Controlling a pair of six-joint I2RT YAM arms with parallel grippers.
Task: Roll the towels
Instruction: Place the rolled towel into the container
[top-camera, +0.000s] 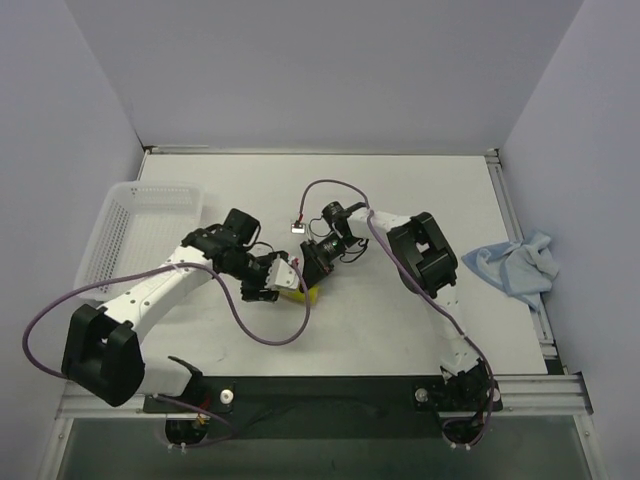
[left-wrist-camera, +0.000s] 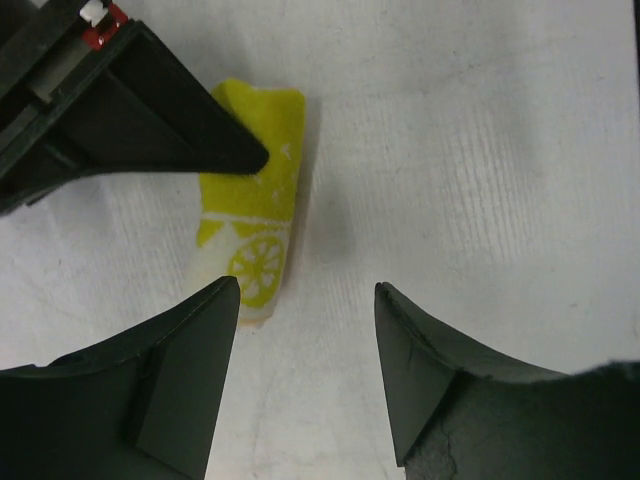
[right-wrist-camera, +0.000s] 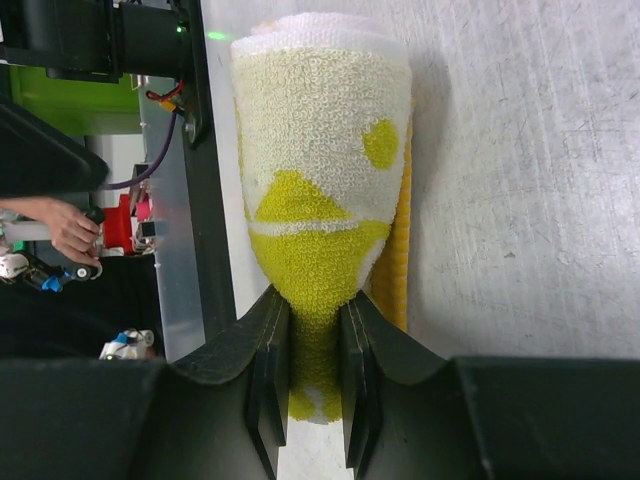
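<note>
The rolled printed towel (right-wrist-camera: 320, 180) lies mid-desk (top-camera: 420, 190), one end pinched in the clenched right claw (right-wrist-camera: 315, 340), the left claw (left-wrist-camera: 305, 290) released just beside it, so a slipping pinch could let it unroll; only the top view shows the blue towel (top-camera: 515, 265) crumpled at the desk's right edge.

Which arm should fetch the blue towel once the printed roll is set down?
Probably right. The blue towel lies crumpled far right, beside the right arm; the left arm would need to reach across. The right jaws must first release the printed roll.
</note>
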